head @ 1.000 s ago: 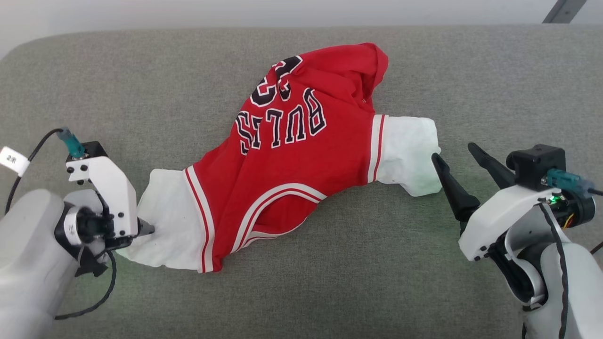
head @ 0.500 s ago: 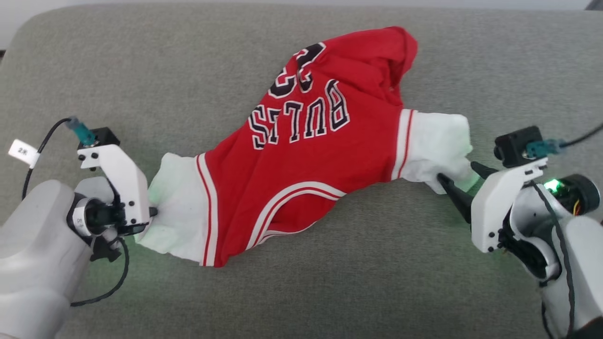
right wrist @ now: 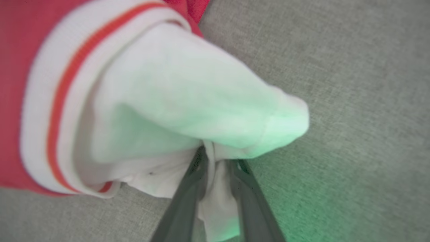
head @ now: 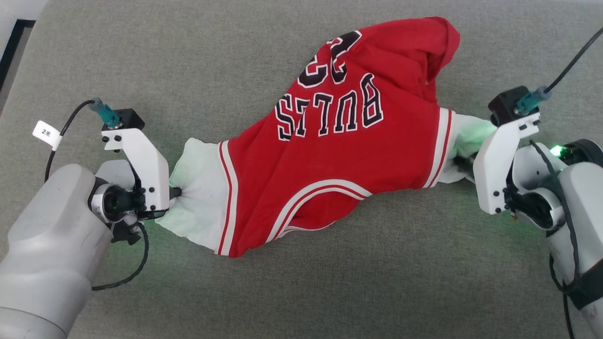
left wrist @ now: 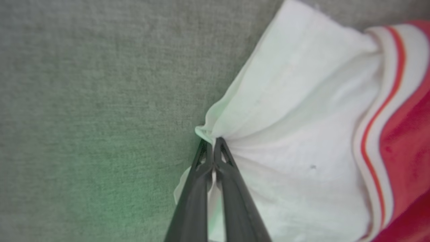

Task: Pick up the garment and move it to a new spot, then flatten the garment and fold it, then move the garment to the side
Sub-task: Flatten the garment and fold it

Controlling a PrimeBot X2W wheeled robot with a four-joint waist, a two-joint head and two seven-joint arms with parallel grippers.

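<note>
The left gripper [left wrist: 211, 141] is clamped tight on the white sleeve [head: 200, 207] at the shirt's 9 o'clock. The shirt [head: 339, 160] lies crumpled mid-cushion [head: 330, 292], lettering up. At 3 o'clock the right gripper [right wrist: 216, 156] nips a bunch of the other sleeve [head: 466, 136]. Best to lift both evenly, pulling gently apart, so neither sleeve slips.

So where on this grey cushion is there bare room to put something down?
The grey cushion is bare along the near side, below the jersey, and at the far left, beyond the left tool. The middle band is crowded: the jersey spans it from left tool to right tool.
</note>
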